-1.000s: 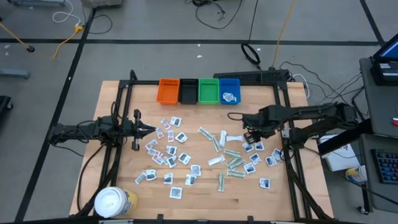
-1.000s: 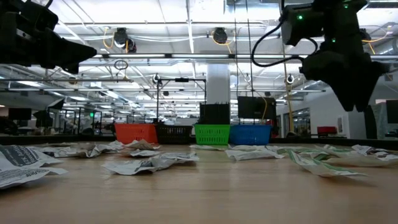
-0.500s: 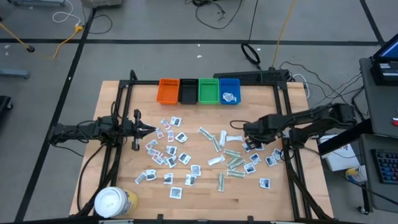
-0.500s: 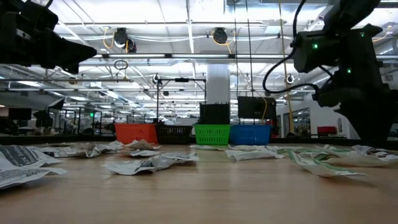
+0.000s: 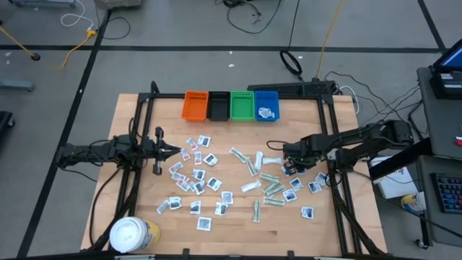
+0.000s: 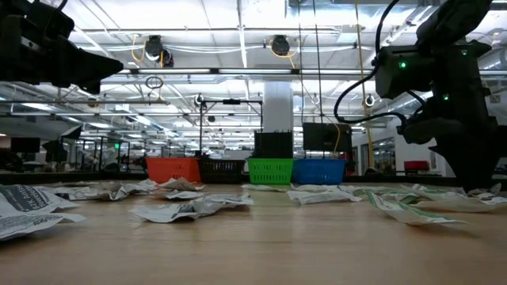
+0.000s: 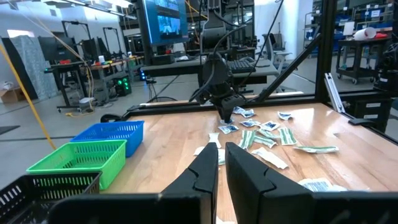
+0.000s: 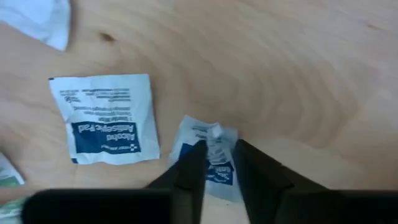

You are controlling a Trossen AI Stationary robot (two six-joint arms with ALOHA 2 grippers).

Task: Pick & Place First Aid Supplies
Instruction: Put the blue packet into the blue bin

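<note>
Low view: packet-strewn wooden table (image 6: 253, 245), apparently open workshop behind.

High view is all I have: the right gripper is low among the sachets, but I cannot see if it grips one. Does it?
Observer: Yes. In the right wrist view, the right gripper is closed on a sachet, which is crumpled between the fingers.
Operator: Is a second one caught with it?
Observer: No. The nearest one, a flat sachet, lies apart from it on the table.
Operator: And does the left gripper hold anything?
Observer: No. Its wrist view shows the left gripper shut with nothing in it.
</note>
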